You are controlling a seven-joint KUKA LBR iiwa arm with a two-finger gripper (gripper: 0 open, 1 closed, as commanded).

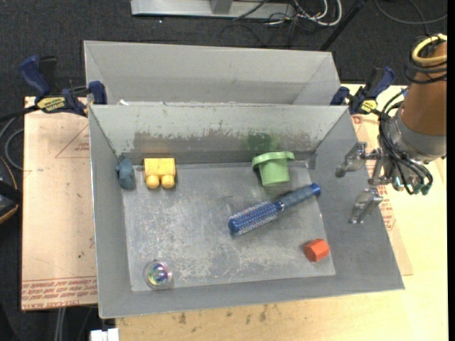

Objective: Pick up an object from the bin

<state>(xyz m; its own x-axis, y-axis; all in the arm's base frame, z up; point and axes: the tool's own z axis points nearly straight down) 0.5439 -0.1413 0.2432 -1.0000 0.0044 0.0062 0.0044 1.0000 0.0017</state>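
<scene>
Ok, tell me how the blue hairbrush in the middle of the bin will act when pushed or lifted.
The blue plastic hairbrush looks rigid, so it probably lifts in one piece. Its round bristled head may roll if nudged on the grey metal bin floor. Gripped by the thin handle, the bulkier head would likely sag.

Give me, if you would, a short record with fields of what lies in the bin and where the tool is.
tool: open, nothing between its fingers, over the bin's right wall
bin: grey metal, things lie scattered, not heaped
nearest to tool: red block, front right; blue hairbrush, middle, lying slantwise
along back wall: green cup; yellow toy; small blue-grey lump beside it
front left corner: shiny ball
</scene>
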